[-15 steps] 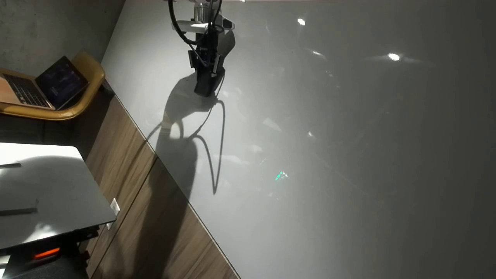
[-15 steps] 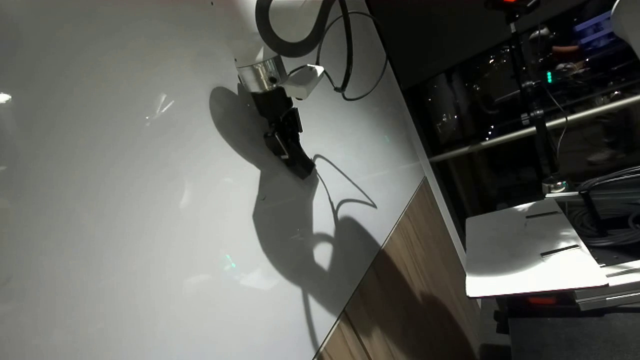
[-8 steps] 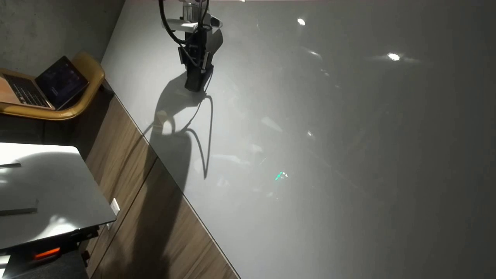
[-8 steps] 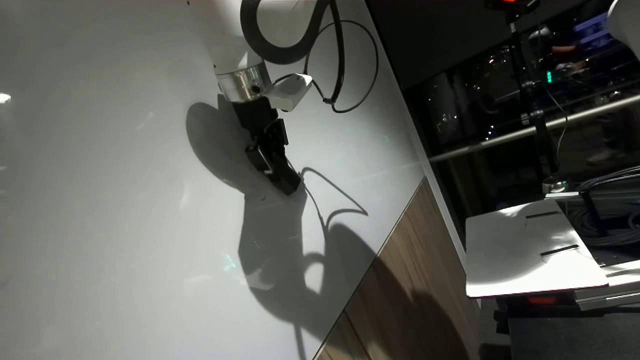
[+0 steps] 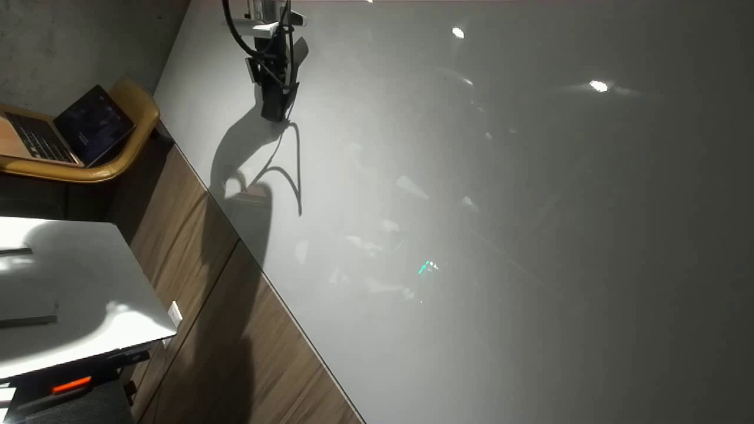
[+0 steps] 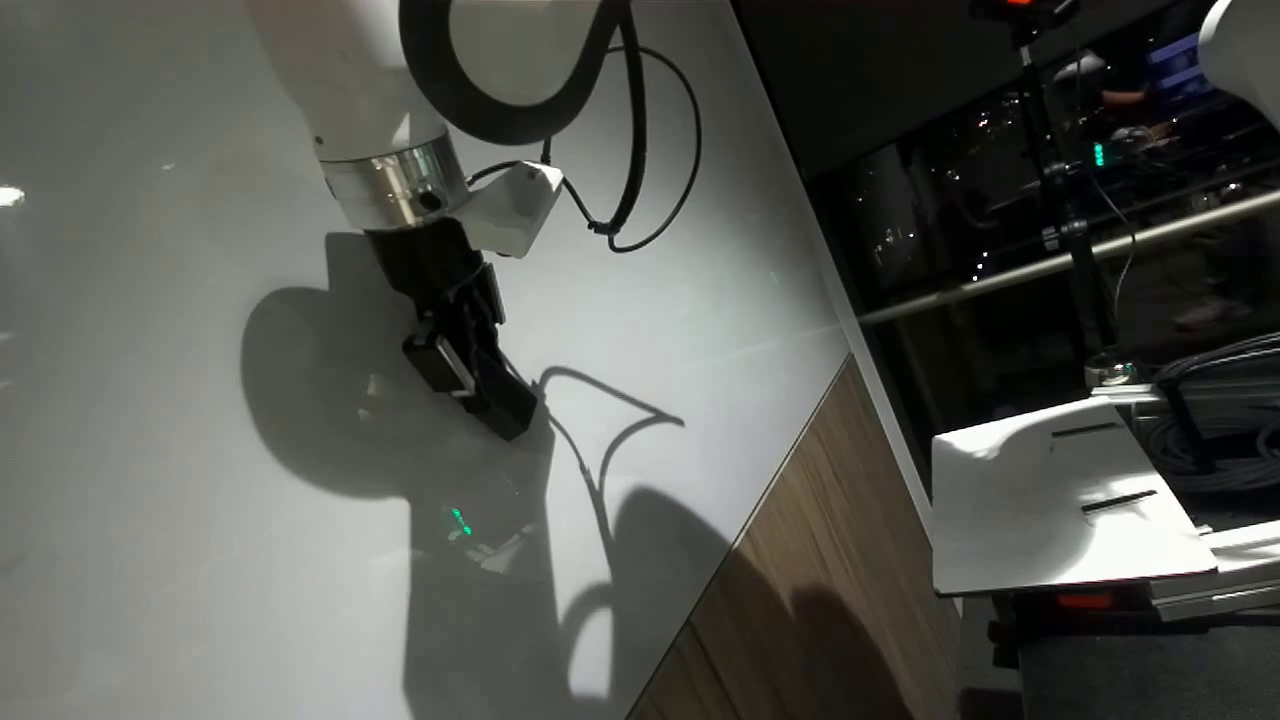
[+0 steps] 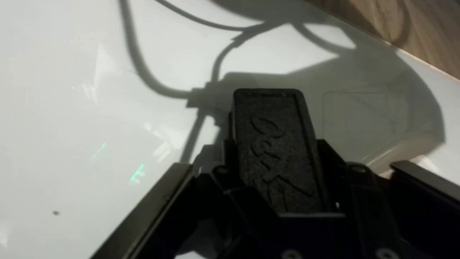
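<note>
one dark rectangular block [image 7: 278,144] is held by your gripper [image 7: 276,158]: in the wrist view the jaws stand along its two long sides, drawn in as far as its width allows. the block lies lengthwise between them and pokes out well past their tips, its near end meeting the gripper's dark body. script-like lettering runs down its face, too dim to read with certainty. in both exterior views you find the block at the outermost end of your arm [image 6: 350,90], close to a glossy white surface [image 5: 530,206]. you cannot tell from these views whether its far end touches that surface or stops just short of it. a black cable [image 6: 637,120] loops beside the arm, and a broad shadow [image 5: 253,227] falls across the white surface and onto the wood-grain panels [image 5: 306,377] along its edge. in an exterior view, a mustard-yellow chair [image 5: 138,109] cradles an open laptop [image 5: 91,126], its keyboard facing up and its screen dark with faint marks. near the chair, and well apart from your gripper, sits a pale flat panel [image 5: 76,277] bearing two dark strips [image 5: 26,322]. in an exterior view, grey cables [image 6: 1230,440] lie coiled just beside that panel, with silver rails [image 6: 1200,600] close by.
</note>
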Motion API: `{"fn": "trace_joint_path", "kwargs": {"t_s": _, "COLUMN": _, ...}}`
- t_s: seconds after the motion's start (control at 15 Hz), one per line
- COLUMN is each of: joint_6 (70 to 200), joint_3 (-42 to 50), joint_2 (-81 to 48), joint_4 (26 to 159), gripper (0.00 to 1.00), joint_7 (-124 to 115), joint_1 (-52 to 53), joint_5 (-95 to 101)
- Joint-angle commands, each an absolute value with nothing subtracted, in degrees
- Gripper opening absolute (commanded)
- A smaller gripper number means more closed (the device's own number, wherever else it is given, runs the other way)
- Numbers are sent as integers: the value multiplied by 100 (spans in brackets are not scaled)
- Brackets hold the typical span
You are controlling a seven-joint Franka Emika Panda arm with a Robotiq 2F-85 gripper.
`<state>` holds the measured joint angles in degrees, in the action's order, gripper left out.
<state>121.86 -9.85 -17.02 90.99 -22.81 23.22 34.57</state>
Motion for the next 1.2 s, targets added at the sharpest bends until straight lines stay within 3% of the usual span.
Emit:
{"fn": "trace_joint_path", "kwargs": {"t_s": 0.0, "joint_6": 12187, "joint_3": -950, "joint_2": -2344, "joint_4": 8151, "gripper": 30, "joint_7": -2125, "joint_1": 2557, "joint_5": 3868}}
{"fn": "trace_joint_path", "kwargs": {"t_s": 0.33, "joint_6": 11818, "joint_3": -865, "joint_2": -2312, "joint_4": 8013, "gripper": 30, "joint_7": -1871, "joint_1": 2628, "joint_5": 4023}}
{"fn": "trace_joint_path", "kwargs": {"t_s": 1.13, "joint_6": 12016, "joint_3": -652, "joint_2": -1471, "joint_4": 9127, "gripper": 30, "joint_7": -1839, "joint_1": 2031, "joint_5": 4071}}
